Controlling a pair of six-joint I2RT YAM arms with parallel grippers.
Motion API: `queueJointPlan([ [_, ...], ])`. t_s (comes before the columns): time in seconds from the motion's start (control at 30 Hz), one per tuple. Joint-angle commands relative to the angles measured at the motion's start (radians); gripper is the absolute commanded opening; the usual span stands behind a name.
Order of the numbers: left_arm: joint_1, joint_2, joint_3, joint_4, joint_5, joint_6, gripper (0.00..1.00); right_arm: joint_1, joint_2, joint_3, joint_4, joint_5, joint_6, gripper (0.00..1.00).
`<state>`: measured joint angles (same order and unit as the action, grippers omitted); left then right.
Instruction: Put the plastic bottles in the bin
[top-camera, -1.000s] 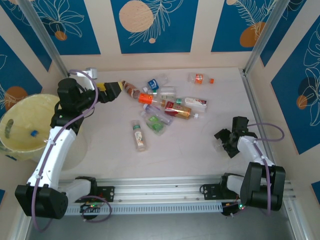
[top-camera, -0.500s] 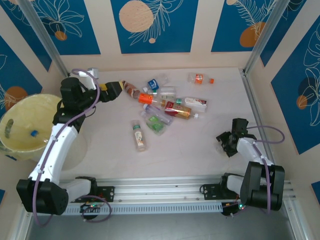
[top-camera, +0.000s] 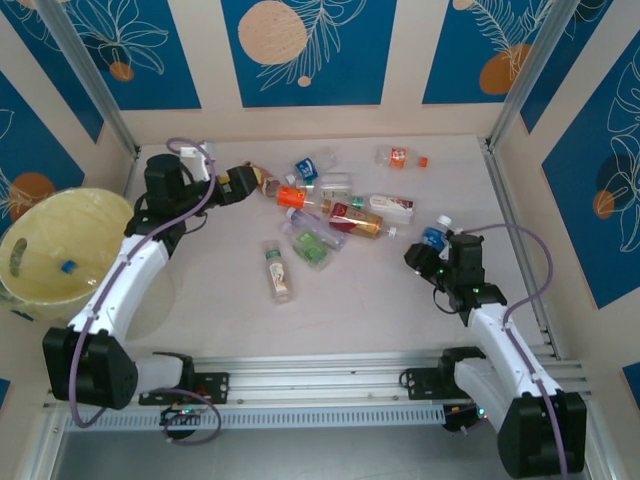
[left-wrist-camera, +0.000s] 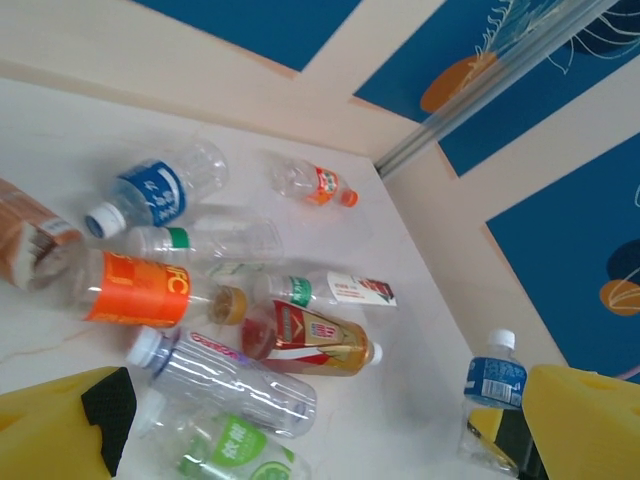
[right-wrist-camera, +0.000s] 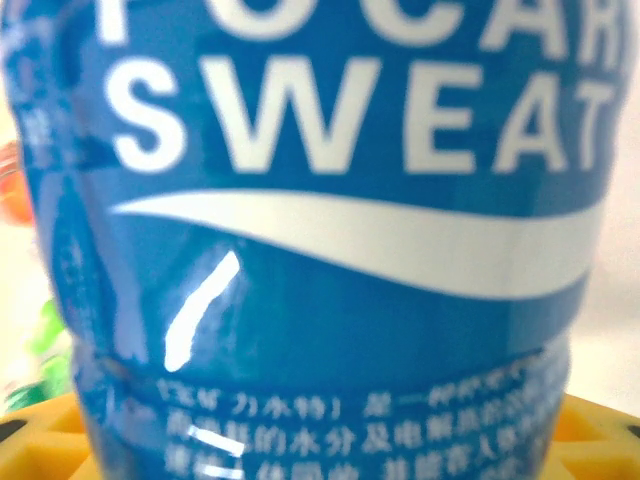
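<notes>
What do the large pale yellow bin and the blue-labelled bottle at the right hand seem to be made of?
The large round pale yellow bin: probably translucent plastic, its wall glowing with light. The small blue-labelled bottle: likely clear plastic, its label glossy, showing a glare streak.

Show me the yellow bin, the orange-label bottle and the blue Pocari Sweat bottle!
Yellow bin (top-camera: 90, 225): top view, bare inner wall.
Orange-label bottle (left-wrist-camera: 135, 288): left wrist view, its orange label.
Pocari Sweat bottle (right-wrist-camera: 320, 310): right wrist view, its blue label.
</notes>
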<state>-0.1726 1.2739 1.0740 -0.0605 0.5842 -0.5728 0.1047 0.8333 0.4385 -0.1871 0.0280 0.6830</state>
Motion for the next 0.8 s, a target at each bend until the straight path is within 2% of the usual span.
queueJointPlan([
  [0.0, -0.058, 0.041, 0.018, 0.062, 0.039, -0.026, 1.00, 0.089, -0.010, -0.016, 0.201, -0.115, -0.091, 0.42],
  [0.17, -0.143, 0.138, 0.044, 0.065, 0.030, 0.011, 1.00, 0.187, 0.069, 0.051, 0.268, -0.243, -0.194, 0.42],
  [0.33, -0.213, 0.210, 0.090, 0.040, 0.050, 0.073, 1.00, 0.258, 0.212, 0.194, 0.239, -0.377, -0.254, 0.43],
  [0.5, -0.250, 0.221, 0.047, 0.216, 0.092, 0.023, 1.00, 0.311, 0.326, 0.300, 0.267, -0.474, -0.292, 0.43],
  [0.57, -0.255, 0.228, 0.048, 0.230, 0.092, 0.014, 1.00, 0.324, 0.369, 0.342, 0.271, -0.514, -0.302, 0.44],
  [0.77, -0.284, 0.259, 0.064, 0.304, 0.198, -0.031, 1.00, 0.394, 0.488, 0.470, 0.219, -0.562, -0.345, 0.44],
])
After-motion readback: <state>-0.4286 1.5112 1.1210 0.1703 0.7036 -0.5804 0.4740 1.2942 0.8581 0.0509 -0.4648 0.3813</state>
